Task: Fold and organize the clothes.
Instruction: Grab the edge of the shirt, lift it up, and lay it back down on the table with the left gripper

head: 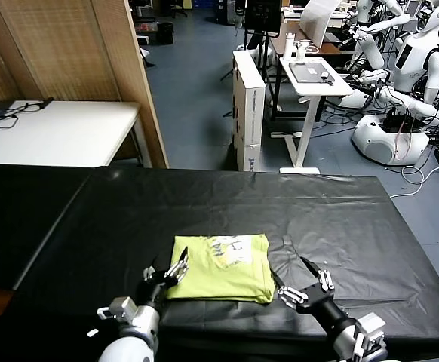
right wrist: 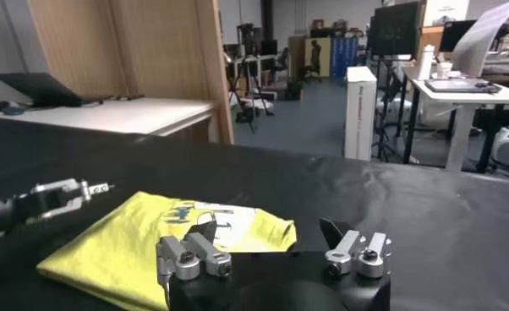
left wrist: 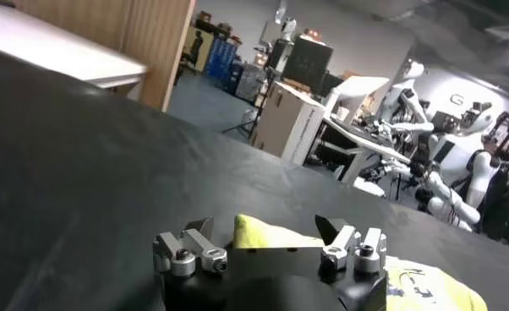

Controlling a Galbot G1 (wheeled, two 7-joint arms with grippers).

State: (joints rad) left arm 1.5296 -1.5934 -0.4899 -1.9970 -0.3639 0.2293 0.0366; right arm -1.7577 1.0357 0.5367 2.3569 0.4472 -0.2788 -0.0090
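Our left claw [head: 168, 273] hovers at the shirt's nine o'clock edge, prongs apart and holding nothing. The lime yellow-green cotton T-shirt [head: 221, 268] lies folded into a compact rectangle near the front of the black-draped counter [head: 129, 219], its white label face showing on top. Our right claw [head: 304, 284] sits just off the shirt's four o'clock corner, prongs likewise spread and empty. We judge the fold nearly done; tidying well means pressing edges flat without dragging the stack. A white side table [head: 53, 132] at ten o'clock and a white cardboard box [head: 249, 105] at twelve stand well apart, blocking nothing.
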